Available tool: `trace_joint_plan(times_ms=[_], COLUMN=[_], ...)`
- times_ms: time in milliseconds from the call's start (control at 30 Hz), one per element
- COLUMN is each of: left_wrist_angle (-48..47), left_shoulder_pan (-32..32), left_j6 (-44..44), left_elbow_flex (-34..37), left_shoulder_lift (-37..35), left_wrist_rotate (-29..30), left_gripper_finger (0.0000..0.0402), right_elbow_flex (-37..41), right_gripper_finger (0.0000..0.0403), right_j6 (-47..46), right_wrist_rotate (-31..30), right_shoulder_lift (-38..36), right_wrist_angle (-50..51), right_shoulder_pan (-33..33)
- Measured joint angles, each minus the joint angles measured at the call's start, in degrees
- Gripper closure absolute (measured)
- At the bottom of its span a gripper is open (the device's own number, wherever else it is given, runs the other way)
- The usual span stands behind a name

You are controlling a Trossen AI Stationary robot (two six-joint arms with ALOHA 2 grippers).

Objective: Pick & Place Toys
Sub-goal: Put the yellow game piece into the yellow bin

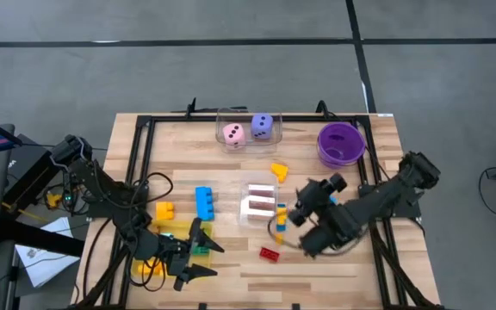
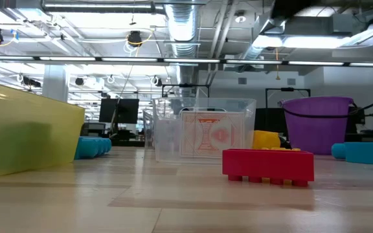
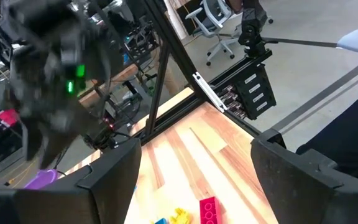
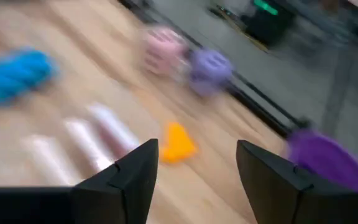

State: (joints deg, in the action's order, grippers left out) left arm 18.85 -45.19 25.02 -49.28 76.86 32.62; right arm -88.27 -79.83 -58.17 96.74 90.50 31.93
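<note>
**A:** The toys are scattered over the wooden table (image 1: 231, 258), so which is nearest a gripper?

**B:** Start at the right gripper (image 1: 301, 217). Its fingers stand apart with nothing between them, and it hangs above the middle of the table. Just beside it lies a small blue and yellow brick stack (image 1: 280, 217), and near that the red brick (image 1: 269, 253) sits flat on the wood. A little farther off are the orange wedge (image 1: 279, 170) and the clear card box (image 1: 261, 205).

**A:** And the left one?

**B:** The left gripper (image 1: 198, 255) is also spread wide and empty, over the yellow tray (image 1: 172, 231) at the table's left front. A blue brick (image 1: 205, 203) and a yellow brick (image 1: 164, 209) lie just past it.

**A:** How would the red brick handle?

**B:** I judge it light, rigid and fairly slick, hard plastic with studs underneath. I would pinch it across its short width, on the flat side walls, so it cannot twist out.

**A:** The dice?

**B:** The pink die (image 1: 233, 134) and purple die (image 1: 263, 127) sit in a clear box (image 1: 248, 114) at the far edge, beside the purple bowl (image 1: 341, 145). They look light, possibly soft. Take them on opposite flat faces.
</note>
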Motion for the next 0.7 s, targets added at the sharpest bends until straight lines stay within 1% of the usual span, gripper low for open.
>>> trace_joint_plan(times_ms=[100,233,333,433,600,700], left_wrist_angle=[-0.2,-0.7,-0.9,-0.9,-0.9,-0.9], left_shoulder_pan=[0.0,0.0,0.0,0.0,0.0,0.0], left_j6=[-0.1,-0.2,-0.2,-0.3,-0.3,-0.3], left_elbow_flex=[0.0,0.0,0.0,0.0,0.0,0.0], left_shoulder_lift=[0.0,0.0,0.0,0.0,0.0,0.0], left_wrist_rotate=[0.2,0.4,0.4,0.4,0.4,0.5], left_gripper_finger=[0.0103,0.0103,0.0103,0.0103,0.0103,0.0103], right_elbow_flex=[7.4,15.9,22.5,27.4,31.1,31.6], right_gripper_finger=[0.0193,0.0193,0.0193,0.0193,0.0193,0.0193], right_j6=[-0.8,-6.9,-10.0,-14.4,-16.1,-16.2], right_wrist_rotate=[2.7,7.1,8.5,10.6,11.9,12.0], right_shoulder_lift=[-2.4,-6.6,-10.4,-13.8,-18.3,-19.3], right_wrist_angle=[-2.2,-0.5,-2.2,-2.7,-6.0,-7.5], right_shoulder_pan=[-3.7,-7.3,-8.7,-9.3,-8.2,-7.5])
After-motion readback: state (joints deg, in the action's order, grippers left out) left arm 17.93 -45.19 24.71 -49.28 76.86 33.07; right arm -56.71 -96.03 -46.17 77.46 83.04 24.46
